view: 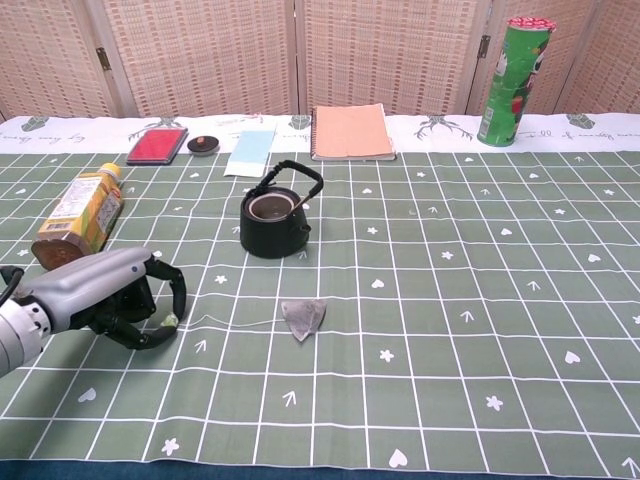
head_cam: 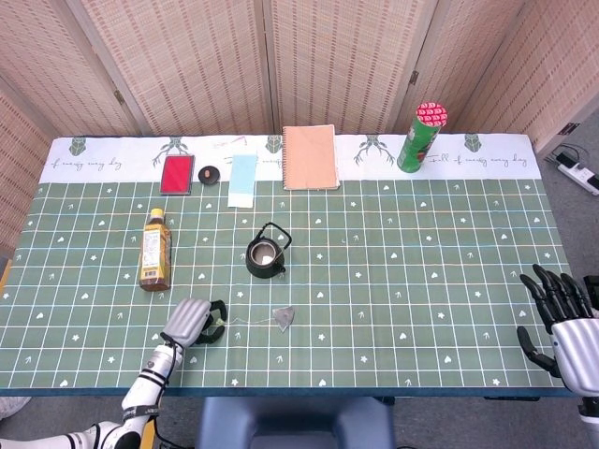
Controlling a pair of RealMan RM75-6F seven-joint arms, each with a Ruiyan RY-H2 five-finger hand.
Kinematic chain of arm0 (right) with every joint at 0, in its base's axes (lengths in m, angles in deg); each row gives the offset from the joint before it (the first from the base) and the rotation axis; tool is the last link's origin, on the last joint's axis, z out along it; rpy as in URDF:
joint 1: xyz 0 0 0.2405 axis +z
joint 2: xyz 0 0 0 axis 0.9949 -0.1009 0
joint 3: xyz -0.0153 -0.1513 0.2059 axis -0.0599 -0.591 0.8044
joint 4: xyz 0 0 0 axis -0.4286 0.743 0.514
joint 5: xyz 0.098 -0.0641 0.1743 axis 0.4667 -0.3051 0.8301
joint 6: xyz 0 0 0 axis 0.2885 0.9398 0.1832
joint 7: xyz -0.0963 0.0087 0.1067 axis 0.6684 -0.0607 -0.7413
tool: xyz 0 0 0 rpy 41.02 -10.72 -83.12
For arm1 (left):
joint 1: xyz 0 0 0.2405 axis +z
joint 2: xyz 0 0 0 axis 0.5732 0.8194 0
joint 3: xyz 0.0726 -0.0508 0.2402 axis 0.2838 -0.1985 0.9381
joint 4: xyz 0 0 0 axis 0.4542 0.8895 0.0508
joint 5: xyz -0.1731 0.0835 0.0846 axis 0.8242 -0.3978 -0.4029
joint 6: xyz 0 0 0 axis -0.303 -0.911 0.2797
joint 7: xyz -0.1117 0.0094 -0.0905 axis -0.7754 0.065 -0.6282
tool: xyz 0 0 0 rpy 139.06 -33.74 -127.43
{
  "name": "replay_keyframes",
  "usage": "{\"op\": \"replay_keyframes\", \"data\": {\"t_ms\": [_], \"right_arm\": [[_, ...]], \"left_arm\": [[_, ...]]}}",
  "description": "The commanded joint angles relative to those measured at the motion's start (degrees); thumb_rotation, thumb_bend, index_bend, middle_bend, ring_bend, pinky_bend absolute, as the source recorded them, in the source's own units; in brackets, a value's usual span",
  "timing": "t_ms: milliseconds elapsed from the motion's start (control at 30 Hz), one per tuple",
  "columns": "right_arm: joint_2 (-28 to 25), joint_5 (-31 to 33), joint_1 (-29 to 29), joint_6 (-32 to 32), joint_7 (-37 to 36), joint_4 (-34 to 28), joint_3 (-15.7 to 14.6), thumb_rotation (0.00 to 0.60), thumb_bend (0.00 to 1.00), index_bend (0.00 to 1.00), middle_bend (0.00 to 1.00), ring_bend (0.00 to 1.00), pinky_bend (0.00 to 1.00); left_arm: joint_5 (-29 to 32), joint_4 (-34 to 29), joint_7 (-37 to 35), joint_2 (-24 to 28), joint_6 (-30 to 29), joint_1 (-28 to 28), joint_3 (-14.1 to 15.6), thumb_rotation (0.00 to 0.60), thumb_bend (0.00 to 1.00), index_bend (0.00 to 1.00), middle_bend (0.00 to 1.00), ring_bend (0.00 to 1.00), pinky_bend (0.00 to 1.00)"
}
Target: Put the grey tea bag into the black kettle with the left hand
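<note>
L hand [view: 120, 300] fingers curled at tea bag's paper tag [view: 168, 321] (can't tell if pinched) | grey tea bag [view: 303, 316] flat on cloth, 6 o'clock of black kettle [view: 274, 222] | light, limp, will swing; lift by string [view: 235, 322] | R hand [head_cam: 562, 318] idle, fingers apart

Green gridded tablecloth [view: 450, 330] under kettle [view: 274, 222]

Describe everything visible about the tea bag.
The tea bag is a small grey, roughly triangular pouch of what looks like mesh or fabric, lying flat on the green checked tablecloth in front of the kettle and apart from it. A thin pale string runs from it toward the left hand, ending in a small light tag at the fingertips. Whether the fingers actually pinch the tag cannot be told. Nothing else touches the bag.
</note>
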Motion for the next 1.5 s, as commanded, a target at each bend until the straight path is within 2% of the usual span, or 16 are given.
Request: {"op": "replay_keyframes", "data": {"t_ms": [33, 467, 733, 1000, 1300, 1500], "right_arm": [[-0.1, 0.0, -0.1, 0.1, -0.2, 0.0, 0.0, 0.6, 0.48, 0.0, 0.0, 0.0, 0.0], [-0.4, 0.3, 0.0, -0.4, -0.2, -0.3, 0.0, 0.6, 0.48, 0.0, 0.0, 0.0, 0.0], [-0.3, 0.2, 0.0, -0.4, -0.2, -0.2, 0.0, 0.6, 0.48, 0.0, 0.0, 0.0, 0.0], [-0.5, 0.4, -0.4, 0.4, -0.7, -0.2, 0.2, 0.6, 0.48, 0.0, 0.0, 0.0, 0.0], [-0.8, 0.4, -1.6, 3.3, -3.3, 0.5, 0.7, 0.6, 0.48, 0.0, 0.0, 0.0, 0.0], [-0.8, 0.3, -1.5, 3.0, -3.6, 0.6, 0.7, 0.6, 0.48, 0.0, 0.0, 0.0, 0.0]], "left_arm": [[-0.6, 1.4, -1.0, -0.4, 0.2, -0.1, 0.2, 0.6, 0.37, 0.52, 1.0, 0.99, 0.96], [-2.5, 4.0, -4.6, -0.7, -0.1, -0.1, 0.2, 0.6, 0.37, 0.56, 1.0, 0.99, 0.96], [-3.0, 4.9, -5.8, -0.6, -0.1, 0.0, 0.3, 0.6, 0.41, 0.62, 1.0, 1.0, 0.96], [-3.1, 4.5, -5.2, 0.2, -1.0, 0.2, -0.2, 0.6, 0.45, 0.63, 1.0, 0.99, 0.96], [-4.0, 2.5, -3.1, 2.8, -4.3, 0.1, -2.0, 0.6, 0.46, 0.64, 1.0, 0.99, 0.96], [-4.6, -3.1, 2.4, 5.1, -6.9, -1.1, -4.4, 0.6, 0.46, 0.65, 1.0, 0.99, 0.96]]}}
